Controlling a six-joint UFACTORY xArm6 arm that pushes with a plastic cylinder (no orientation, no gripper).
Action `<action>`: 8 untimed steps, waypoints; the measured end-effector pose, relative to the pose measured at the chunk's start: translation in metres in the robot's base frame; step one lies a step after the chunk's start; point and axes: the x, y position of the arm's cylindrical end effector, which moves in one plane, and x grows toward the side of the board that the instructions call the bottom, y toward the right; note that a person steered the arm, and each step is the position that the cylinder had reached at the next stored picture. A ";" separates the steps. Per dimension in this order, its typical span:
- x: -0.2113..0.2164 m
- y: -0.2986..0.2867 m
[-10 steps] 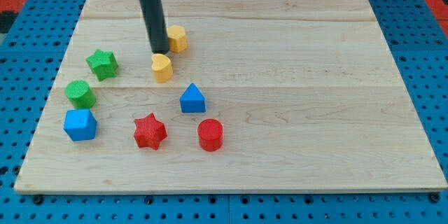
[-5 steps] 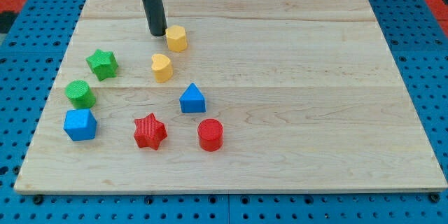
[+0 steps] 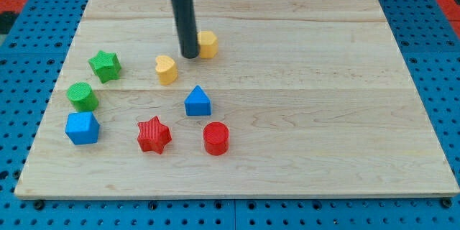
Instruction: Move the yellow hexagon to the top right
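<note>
The yellow hexagon [image 3: 207,44] lies on the wooden board [image 3: 302,79], upper middle-left. My tip [image 3: 190,55] stands right against the hexagon's left side. A yellow heart [image 3: 166,69] lies just to the lower left of the tip, apart from it.
A green star [image 3: 105,65], a green cylinder [image 3: 83,95] and a blue cube [image 3: 81,127] stand along the view's left. A red star [image 3: 154,134], a red cylinder [image 3: 215,138] and a blue triangular block [image 3: 198,101] lie below the tip.
My tip has moved to the view's right and slightly down, and the yellow hexagon has slid to the right with it. The other blocks have not moved.
</note>
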 end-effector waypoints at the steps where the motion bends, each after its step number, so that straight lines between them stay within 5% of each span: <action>1: -0.025 0.093; 2: -0.045 0.137; 3: -0.007 0.125; 5: -0.071 0.088; 8: -0.077 0.116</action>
